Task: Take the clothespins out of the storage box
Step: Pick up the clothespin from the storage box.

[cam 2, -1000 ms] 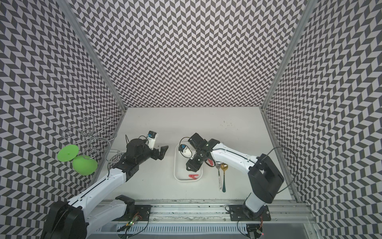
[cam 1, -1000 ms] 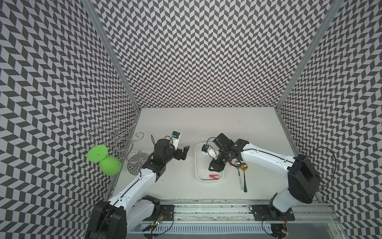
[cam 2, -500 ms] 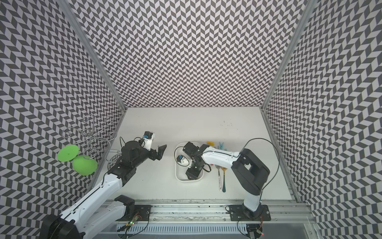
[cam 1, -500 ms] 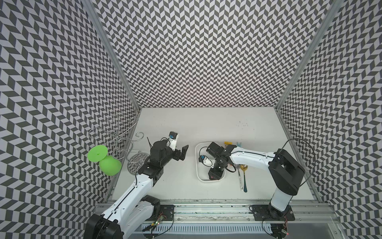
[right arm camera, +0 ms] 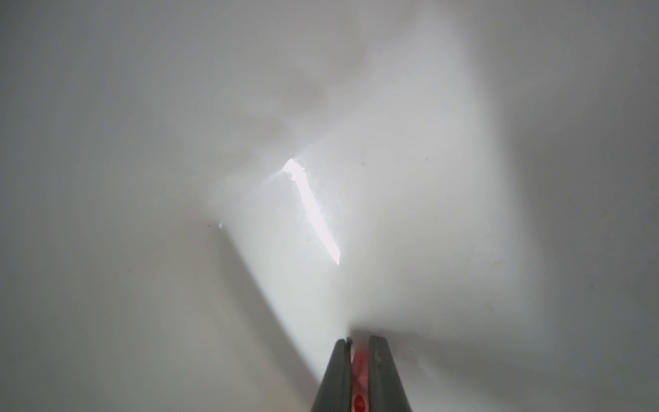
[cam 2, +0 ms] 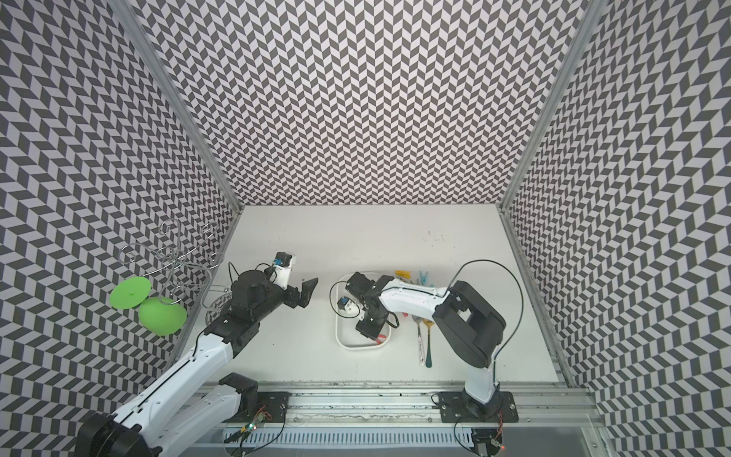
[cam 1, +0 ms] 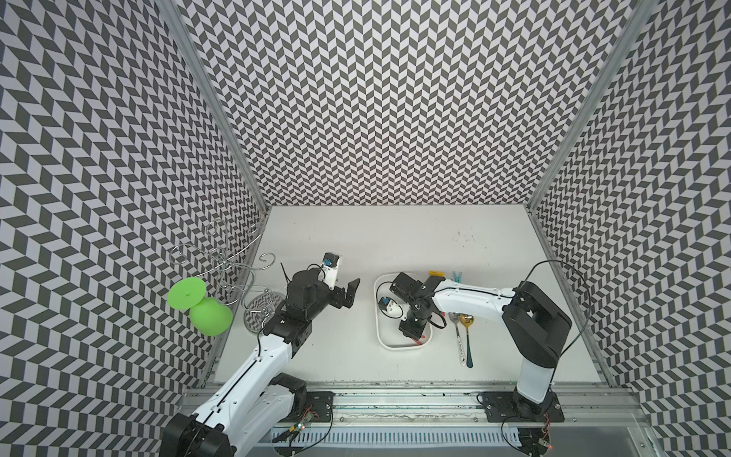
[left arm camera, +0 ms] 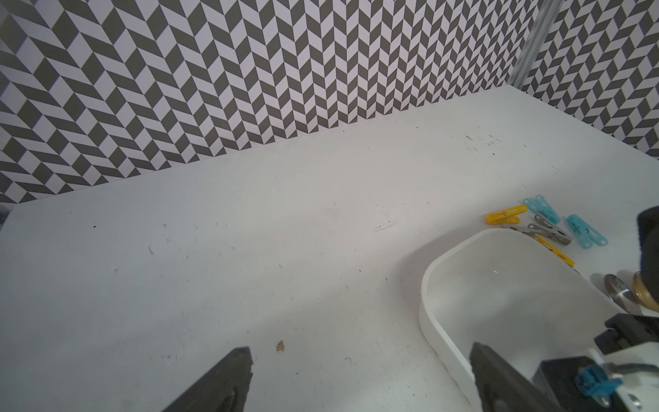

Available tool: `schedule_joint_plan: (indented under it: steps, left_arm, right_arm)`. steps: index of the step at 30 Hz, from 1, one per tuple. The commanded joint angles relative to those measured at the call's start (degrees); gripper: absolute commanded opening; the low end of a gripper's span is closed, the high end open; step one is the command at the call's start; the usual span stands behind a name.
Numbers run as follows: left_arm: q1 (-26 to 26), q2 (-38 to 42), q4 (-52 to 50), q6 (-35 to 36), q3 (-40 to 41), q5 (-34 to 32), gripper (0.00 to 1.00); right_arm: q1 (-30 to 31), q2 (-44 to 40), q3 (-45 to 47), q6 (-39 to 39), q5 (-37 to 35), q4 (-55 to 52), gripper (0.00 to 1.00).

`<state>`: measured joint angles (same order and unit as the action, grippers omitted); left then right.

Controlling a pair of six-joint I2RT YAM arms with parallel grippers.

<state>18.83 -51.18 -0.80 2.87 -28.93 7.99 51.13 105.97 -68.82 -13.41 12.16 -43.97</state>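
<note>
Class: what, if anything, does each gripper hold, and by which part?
The right gripper is shut on a red clothespin inside the storage box; which part of the pin the jaws pinch cannot be told. The left gripper, open, holds nothing.

On the white table (cam 1: 395, 237), at nine o'clock, a wire stand (cam 1: 233, 263) of curling hooks rises from a round patterned base (cam 1: 259, 308). A bright green goblet (cam 1: 211, 316) is carried on its nine-o'clock side (foot and bowl both show). At four o'clock two spoons lie side by side, bowls toward twelve: a silver spoon (cam 1: 460, 348) and a gold-bowled, teal-handled spoon (cam 1: 468, 352). Chevron walls (cam 1: 395, 99) close three sides, and a metal rail (cam 1: 395, 399) runs along six o'clock.
</note>
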Motion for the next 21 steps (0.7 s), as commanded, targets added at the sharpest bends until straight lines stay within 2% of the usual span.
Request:
schedule_joint_plan:
  steps: [1,12,16,21]
  left_arm:
    - [-0.2,0.6,-0.6,0.5,-0.2,-0.8,0.99]
    - [-0.2,0.2,-0.3,0.7,0.1,-1.4,0.99]
    - [-0.2,0.2,-0.2,0.7,0.2,-1.5,1.00]
    - [-0.3,0.1,-0.1,0.4,0.4,-1.5,1.00]
  right_arm:
    - [-0.7,-0.2,-2.6,0.5,-0.2,-0.3,0.02]
    - [-8.9,-5.4,-8.6,4.7,2.3,0.3,0.00]
    - [-13.9,-8.2,-10.0,10.3,1.5,0.4,0.00]
    - [-21.4,-12.3,-8.9,17.5,-3.2,0.4,0.00]
